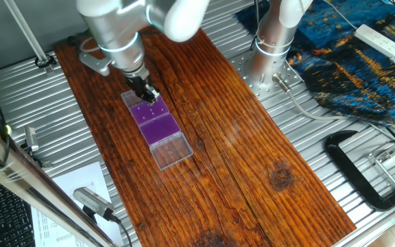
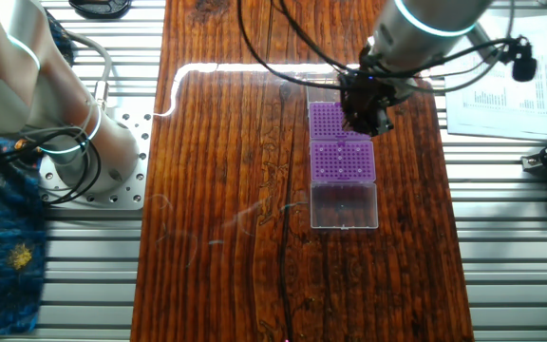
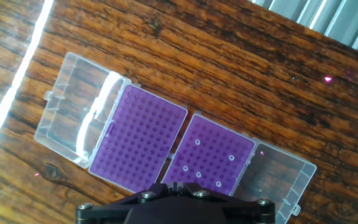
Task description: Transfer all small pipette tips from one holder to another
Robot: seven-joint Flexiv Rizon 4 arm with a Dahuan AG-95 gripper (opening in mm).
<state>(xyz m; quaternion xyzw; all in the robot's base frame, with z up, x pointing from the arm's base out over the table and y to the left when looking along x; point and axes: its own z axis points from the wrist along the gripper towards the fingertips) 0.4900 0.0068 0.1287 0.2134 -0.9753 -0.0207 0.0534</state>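
Sitting in the right-hand purple rack [image 3: 215,163], seven small pipette tips [image 3: 197,142] are seen as white dots; the neighbouring purple rack [image 3: 140,137] is bare. Both racks are flanked by clear lids [image 3: 73,112]. The gripper [image 2: 366,116] is held just above them; it is closed.

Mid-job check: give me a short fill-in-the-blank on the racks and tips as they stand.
Both racks are coloured ____.
The pipette tips sit in only ____ of the two.
The clear lids are ____, not closed.
Everything rests on a ____ board.
Missing words: purple; one; open; wooden.
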